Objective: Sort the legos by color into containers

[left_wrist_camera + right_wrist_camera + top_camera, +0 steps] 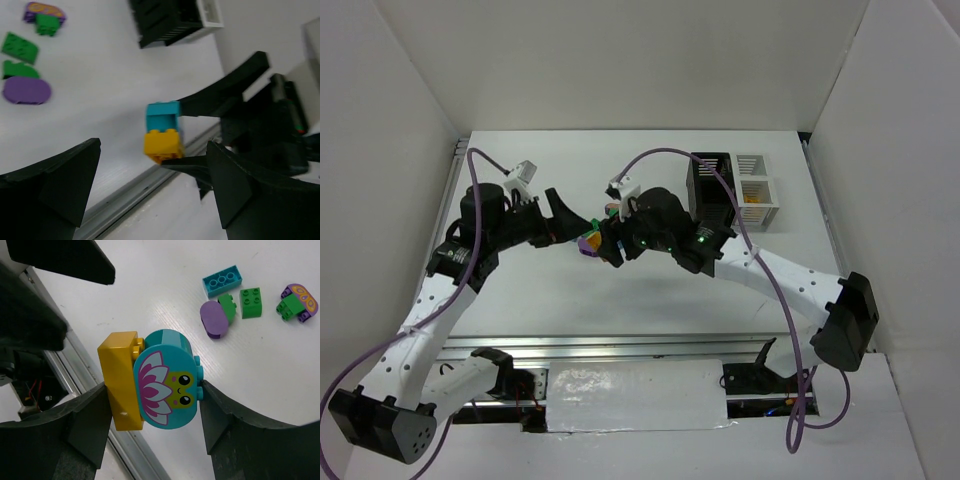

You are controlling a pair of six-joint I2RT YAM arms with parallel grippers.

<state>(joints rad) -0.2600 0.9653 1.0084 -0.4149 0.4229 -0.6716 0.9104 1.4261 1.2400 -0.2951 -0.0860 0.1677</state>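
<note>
My right gripper [152, 395] is shut on a joined pair of legos held above the table: a yellow brick [120, 385] stuck to a teal brick [167, 385] printed with a frog and a pink flower. The left wrist view shows the same teal [162, 116] and yellow [162, 144] pair between the right gripper's fingers [220, 95]. My left gripper [152, 150] is open and close to the pair, touching nothing. Loose on the table lie a teal brick [222, 280], a purple oval [214, 318], green bricks [250, 302] and a purple butterfly piece [297, 301].
The containers stand at the back right: black bins [708, 185] with white bins [757, 190] beside them, something orange in one white bin. A metal rail [130, 190] runs along the table's near edge. White walls enclose the table.
</note>
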